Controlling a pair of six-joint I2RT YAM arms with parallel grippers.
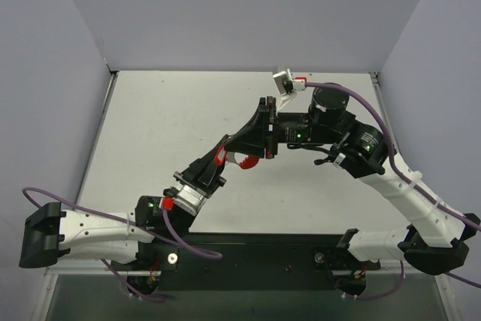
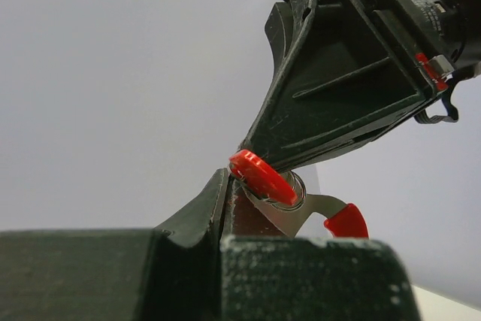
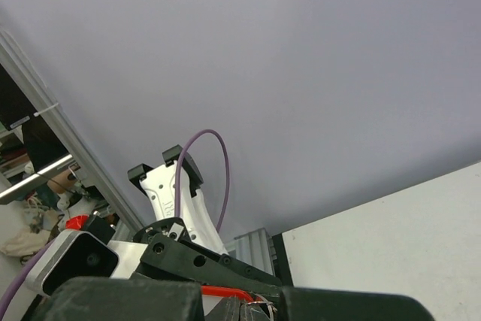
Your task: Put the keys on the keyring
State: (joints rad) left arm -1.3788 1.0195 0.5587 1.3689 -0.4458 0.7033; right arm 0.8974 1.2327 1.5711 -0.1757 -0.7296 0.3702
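Pinched above the tabletop between the closed left claw and closed right claw, the keyring could be dropped if either grip is loosened; the keys cannot be identified.

Top view: I look down from above and behind arm bases; far off, whole table and both arms in frame. Left wrist: very near, sighting along own fingers, up at right gripper tip and keyring. Right wrist: tilted up, mostly wall, left arm beyond, table corner at right. All three share mid-table spot where grippers meet.
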